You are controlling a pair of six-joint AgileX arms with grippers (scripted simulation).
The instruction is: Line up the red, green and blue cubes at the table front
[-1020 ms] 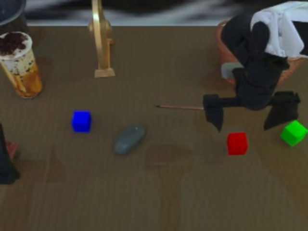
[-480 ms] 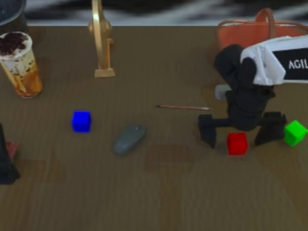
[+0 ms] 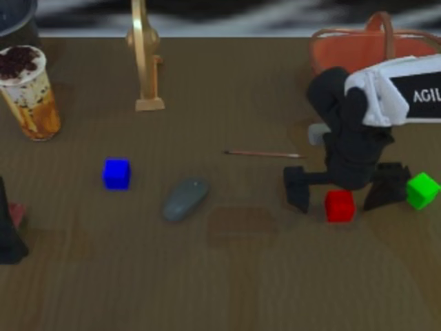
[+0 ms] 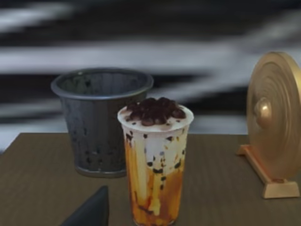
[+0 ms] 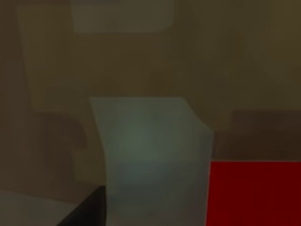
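— Where do we have our right pincer (image 3: 342,192)?

— Low over the worktop (image 3: 227,276) at its right side, fingers spread wide, with the red cube (image 3: 340,205) between them. One finger (image 3: 298,188) stands to the cube's left, the other just right of it, and neither touches it. In the right wrist view the red cube (image 5: 254,193) fills a corner, close up.

— And the other cubes?

— The green cube (image 3: 422,190) sits just beside the right-hand finger, near the worktop's right edge. The blue cube (image 3: 116,174) lies well apart on the left half, near the grey stone (image 3: 185,198).

— Our left pincer (image 3: 8,234)?

— Parked at the left edge; we cannot tell its state. Its wrist view shows a drink cup (image 4: 155,162), a dark bin (image 4: 96,120) and a gold disc stand (image 4: 275,125).
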